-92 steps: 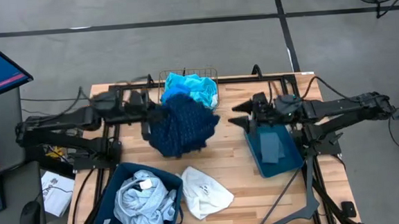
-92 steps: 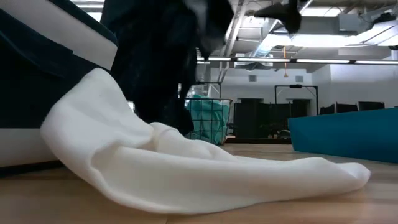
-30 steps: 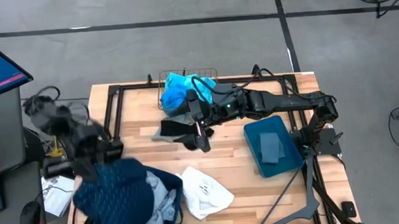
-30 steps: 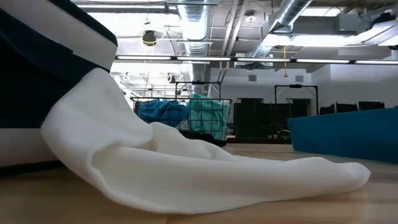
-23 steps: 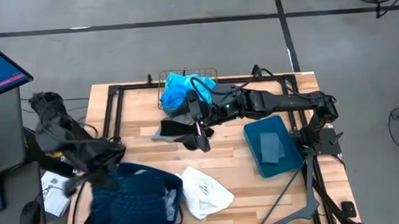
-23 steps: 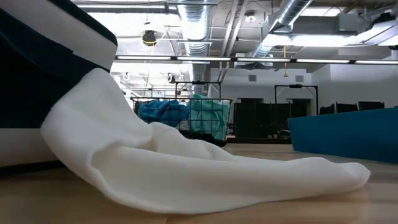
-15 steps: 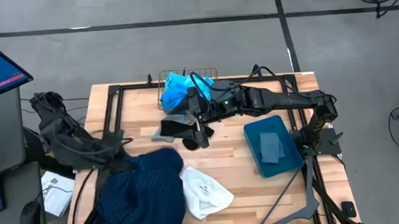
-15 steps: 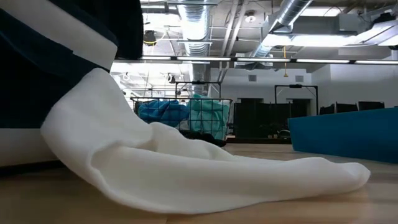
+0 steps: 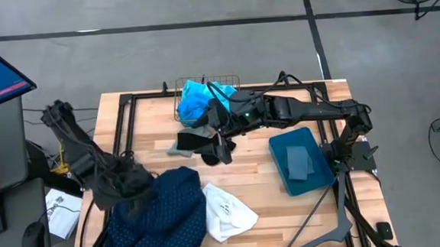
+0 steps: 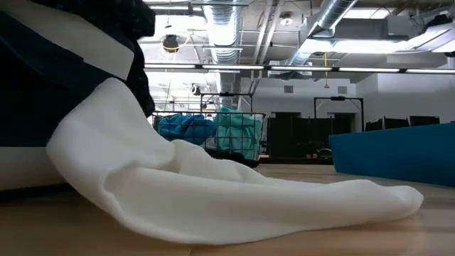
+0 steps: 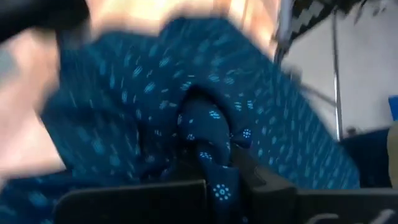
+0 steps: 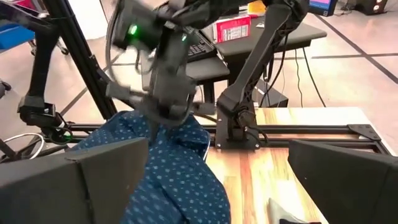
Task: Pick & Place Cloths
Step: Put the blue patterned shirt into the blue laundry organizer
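Left gripper clamped navy dotted cloth over near bin; right gripper gaped empty; white cloth, basket cloths remained.

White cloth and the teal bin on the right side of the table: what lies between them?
Nothing; in the high view only bare wooden table separates the white cloth from the teal bin. The low view agrees.
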Controlling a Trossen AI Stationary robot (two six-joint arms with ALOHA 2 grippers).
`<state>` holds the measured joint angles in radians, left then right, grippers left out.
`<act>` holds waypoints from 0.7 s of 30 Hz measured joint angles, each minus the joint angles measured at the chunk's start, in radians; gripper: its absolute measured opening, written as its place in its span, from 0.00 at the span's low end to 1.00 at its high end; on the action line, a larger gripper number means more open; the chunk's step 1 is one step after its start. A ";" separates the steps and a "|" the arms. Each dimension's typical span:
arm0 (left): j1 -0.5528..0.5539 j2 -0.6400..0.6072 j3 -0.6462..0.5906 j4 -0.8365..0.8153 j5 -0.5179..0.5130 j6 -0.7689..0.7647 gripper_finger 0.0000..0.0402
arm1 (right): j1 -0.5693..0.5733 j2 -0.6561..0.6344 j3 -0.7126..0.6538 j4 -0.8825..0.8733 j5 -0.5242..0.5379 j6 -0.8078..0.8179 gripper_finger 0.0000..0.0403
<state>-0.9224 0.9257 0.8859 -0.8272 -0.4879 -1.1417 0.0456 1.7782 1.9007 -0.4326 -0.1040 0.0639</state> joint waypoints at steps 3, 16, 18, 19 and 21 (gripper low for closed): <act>-0.058 0.047 -0.053 0.005 0.110 -0.142 0.00 | 0.000 0.000 0.000 -0.001 -0.001 -0.001 0.94; -0.115 0.206 -0.251 0.402 0.246 -0.332 0.01 | -0.001 0.040 -0.020 -0.014 -0.019 0.012 0.94; -0.115 0.206 -0.292 0.470 0.253 -0.343 0.01 | -0.001 0.046 -0.013 0.004 -0.034 0.012 0.94; -0.115 0.206 -0.316 0.502 0.254 -0.354 0.01 | 0.000 0.050 -0.013 -0.003 -0.035 0.013 0.94; -0.114 0.206 -0.367 0.560 0.255 -0.366 0.01 | 0.000 0.070 -0.017 -0.022 -0.035 0.013 0.94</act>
<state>-1.0364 1.1313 0.5191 -0.2672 -0.2332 -1.5076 0.0452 1.8480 1.8837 -0.4542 -0.1390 0.0773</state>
